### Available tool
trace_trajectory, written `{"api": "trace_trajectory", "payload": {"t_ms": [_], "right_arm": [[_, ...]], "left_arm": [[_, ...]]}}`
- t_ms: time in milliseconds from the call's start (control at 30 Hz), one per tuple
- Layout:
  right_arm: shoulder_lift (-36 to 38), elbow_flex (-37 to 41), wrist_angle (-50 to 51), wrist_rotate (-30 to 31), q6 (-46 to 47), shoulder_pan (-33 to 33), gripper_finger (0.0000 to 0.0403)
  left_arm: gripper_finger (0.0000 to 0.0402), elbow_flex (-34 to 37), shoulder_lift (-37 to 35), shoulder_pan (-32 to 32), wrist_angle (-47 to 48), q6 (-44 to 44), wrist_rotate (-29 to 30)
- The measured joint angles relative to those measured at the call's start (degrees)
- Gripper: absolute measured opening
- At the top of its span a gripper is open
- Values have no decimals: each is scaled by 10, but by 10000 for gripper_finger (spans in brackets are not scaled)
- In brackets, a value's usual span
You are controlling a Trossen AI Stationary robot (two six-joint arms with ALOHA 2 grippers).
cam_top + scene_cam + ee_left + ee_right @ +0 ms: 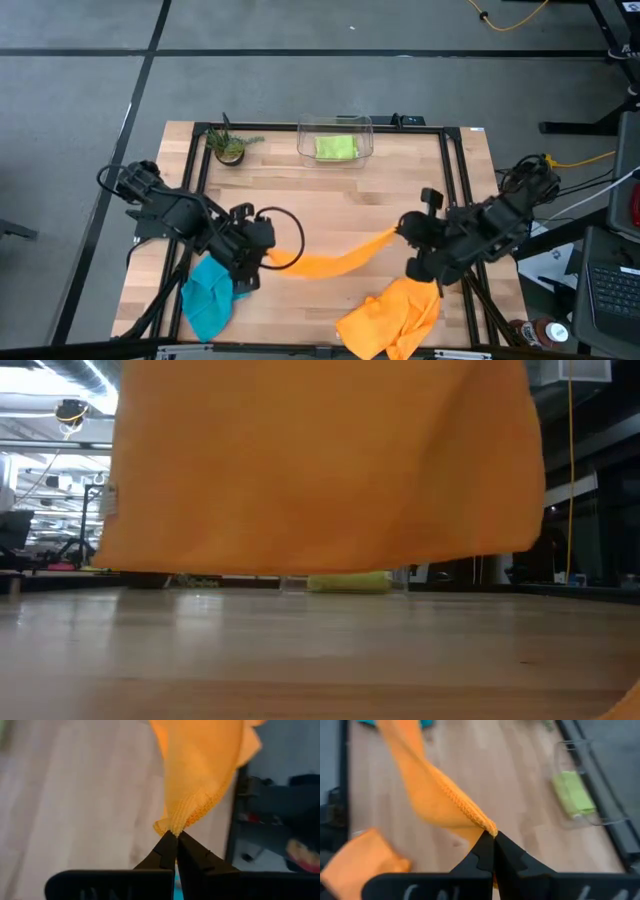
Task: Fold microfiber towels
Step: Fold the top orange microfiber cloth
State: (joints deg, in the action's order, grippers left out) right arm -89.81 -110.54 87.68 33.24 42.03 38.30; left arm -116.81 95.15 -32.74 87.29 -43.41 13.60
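An orange microfiber towel (pixel 335 262) is stretched between the two arms above the middle of the wooden desk (pixel 330 195). The left gripper (pixel 174 836) is clamped on one corner of this towel; the wrist view shows both fingers pressed together on the hemmed edge. The right gripper (pixel 492 836) is likewise closed on the opposite corner, fingertips meeting on the stitched hem. In the low view the cloth hangs as a broad sheet, its lower edge clear of the desk surface.

A second orange towel (pixel 392 316) lies crumpled on the near edge of the desk, below the right arm. A teal blue towel (pixel 208 296) lies bunched at the near left, beside and partly under the left arm. A lime green towel (pixel 336 147) rests folded inside a clear plastic bin (pixel 366 134) at the far side of the desk, centre. A small potted plant (pixel 229 146) stands to the left of the bin, apart from it. A black frame (pixel 196 160) runs round the desk top.
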Motion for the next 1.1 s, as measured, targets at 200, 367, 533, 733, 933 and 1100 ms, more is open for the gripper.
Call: {"api": "trace_trajectory", "payload": {"t_ms": [200, 367, 533, 733, 933, 1100], "right_arm": [[-17, 0, -1, -38, -27, -5, 2], [-32, 0, 0, -25, -79, -67, 2], [-63, 29, 7, -33, -111, -158, 2], [-77, 143, -22, 28, -126, -259, 1], [-78, 274, -149, 78, -174, -334, 2], [-78, 372, -322, 77, -254, -377, 2]], "left_arm": [[0, 0, 0, -1, 1, 21, -43], [0, 9, -1, 45, 25, 43, -43], [0, 69, -1, 116, 28, 62, -75], [0, 204, 0, 204, 25, 66, -34], [0, 350, 0, 296, -47, 99, 21], [0, 443, 0, 351, -165, 139, 20]]}}
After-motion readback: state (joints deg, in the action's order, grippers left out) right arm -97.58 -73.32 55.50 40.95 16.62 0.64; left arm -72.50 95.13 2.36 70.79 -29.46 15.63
